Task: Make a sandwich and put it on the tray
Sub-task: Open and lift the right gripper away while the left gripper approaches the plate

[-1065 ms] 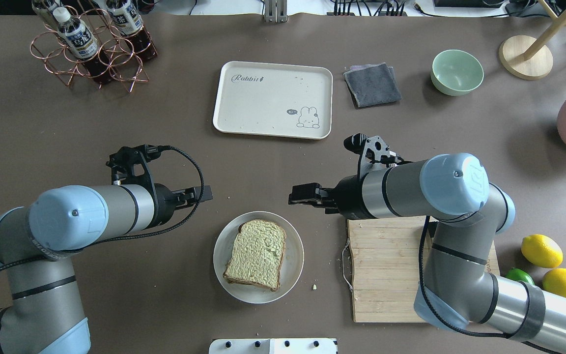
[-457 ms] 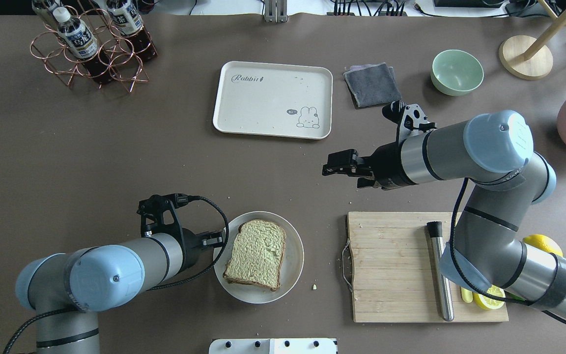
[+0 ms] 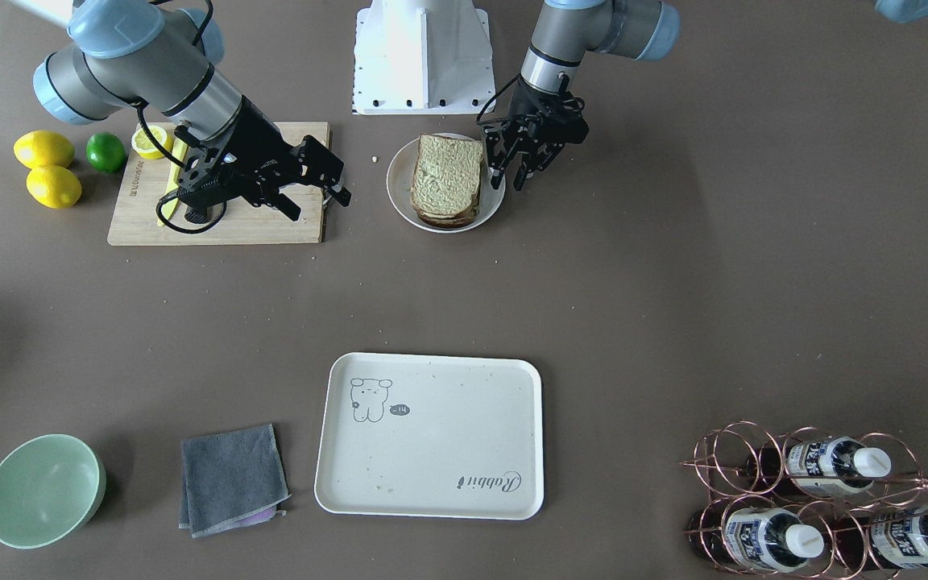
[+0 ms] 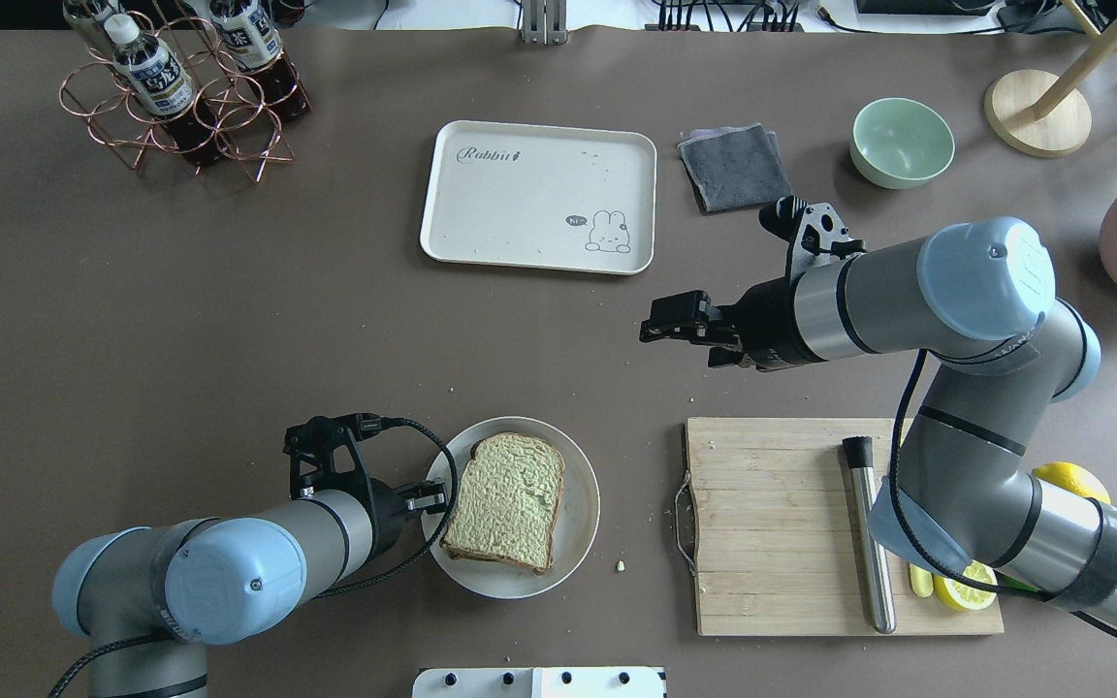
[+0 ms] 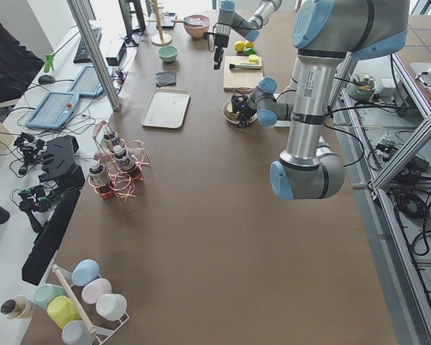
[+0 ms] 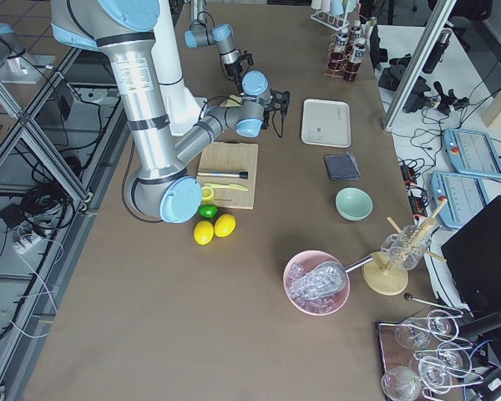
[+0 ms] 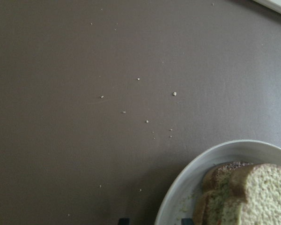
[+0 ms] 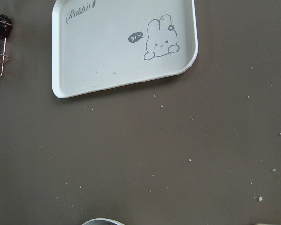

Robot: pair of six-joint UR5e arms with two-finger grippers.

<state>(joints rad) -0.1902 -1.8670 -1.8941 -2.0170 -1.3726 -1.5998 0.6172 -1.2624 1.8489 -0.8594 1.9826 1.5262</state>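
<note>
Judging from the overhead view, you had the sandwich lying flat on the round white plate at the lower centre of the frame. Its top slice faced up. The front-facing view showed stacked slices, but no filling could be made out. The sandwich's long axis ran from upper frame to lower frame, tilted slightly.

Your left gripper sat just beside the sandwich's left long edge, over the plate's rim, with its jaws spread and only the rim between them. The front-facing view showed its two fingers clearly apart. Whether they touched the bread could not be told. The left wrist camera caught the sandwich only in its lower right corner, so it lay off to one side of the claw, not centred between the fingers.

Your right gripper hung at centre right, above the wooden cutting board in the frame, well apart from the plate. Its jaws looked open and empty.

The tray lay bare at upper centre, far from the sandwich. The left arm was plainly the nearer one. My judgement: the pick turned on closing on the plate's rim.
</note>
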